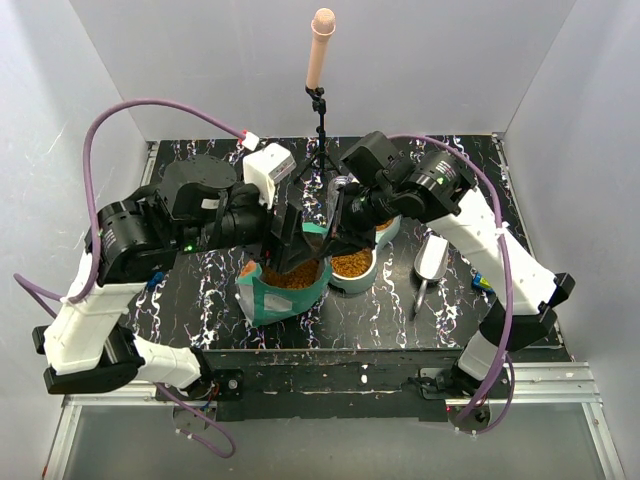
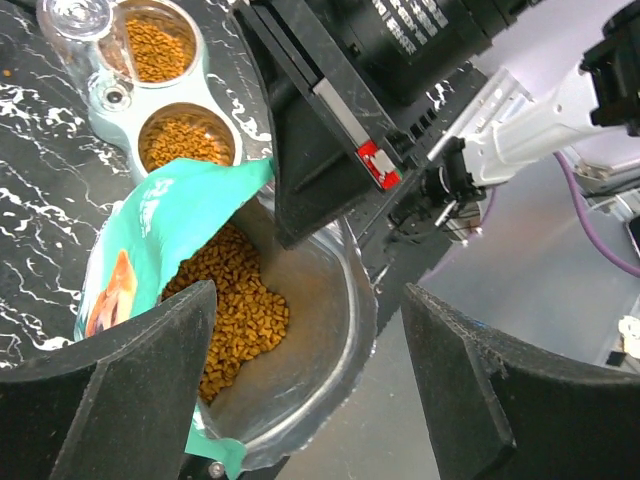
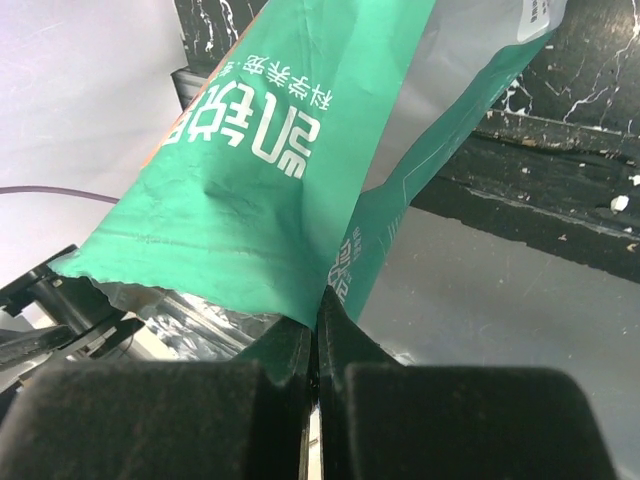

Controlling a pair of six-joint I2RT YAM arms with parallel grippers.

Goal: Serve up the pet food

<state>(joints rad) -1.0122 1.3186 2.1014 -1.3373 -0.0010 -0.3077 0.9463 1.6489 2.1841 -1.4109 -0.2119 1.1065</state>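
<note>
Two grippers are meeting at the teal bag [image 1: 262,298], which is standing open at the middle of the table, just beside the double bowl [image 2: 205,75]: the right gripper [image 3: 318,345] is pinching the bag's torn top edge with its jaws closed flat on the film, while the left gripper [image 2: 305,300] is hovering over the mouth with its fingers spread wide and nothing between them. The pet food [image 2: 235,300] is lying mostly in the bottom of the bag as a loose orange-brown heap, and both wells of the bowl are already showing kibble too. The bag is looking like soft, crinkly, slippery foil that is sagging wherever it is not being held, so the rim is probably the place to grip, one edge per side, to hold the mouth open. The kibble itself is looking light, dry and free-running, likely spilling readily, so it is calling for scooping or a slow tilt rather than pinching; a metal scoop [image 1: 430,262] is lying well apart to the right of the bowl
</note>
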